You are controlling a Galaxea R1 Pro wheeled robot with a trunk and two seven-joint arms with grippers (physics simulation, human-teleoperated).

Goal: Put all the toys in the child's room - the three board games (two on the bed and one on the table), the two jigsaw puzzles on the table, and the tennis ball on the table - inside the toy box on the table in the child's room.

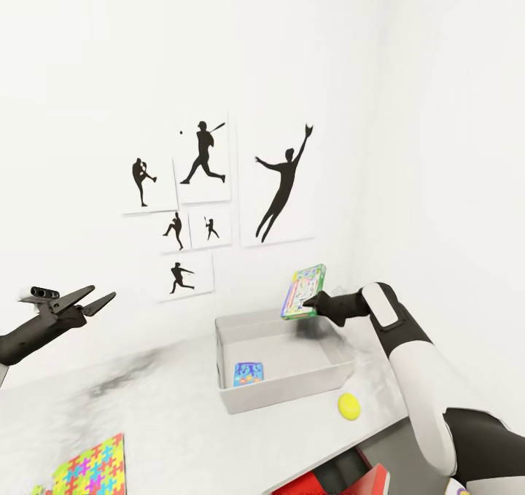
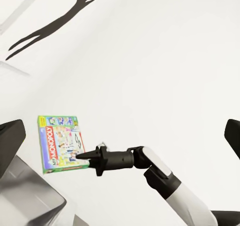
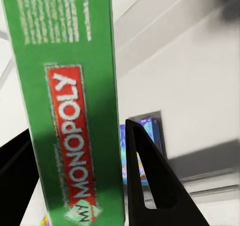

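My right gripper (image 1: 310, 307) is shut on a pale green board game (image 1: 304, 291), holding it on edge above the far right corner of the light-grey toy box (image 1: 292, 400). A blue board game (image 1: 249, 373) lies flat inside the box. The yellow tennis ball (image 1: 349, 405) rests on the table (image 1: 168, 400) just in front of the box's near right corner. A multicoloured jigsaw puzzle (image 1: 91, 469) lies at the near left. In the right wrist view the green box (image 3: 70, 111) sits between the fingers (image 3: 150, 186). My left gripper (image 1: 91, 302) hangs open at the left, holding nothing.
The white wall behind the table carries black baseball-player pictures (image 1: 204, 156). A side wall closes the right end of the table. Something red and white (image 1: 364, 480) shows at the lower edge below the table's near edge; I cannot tell what it is.
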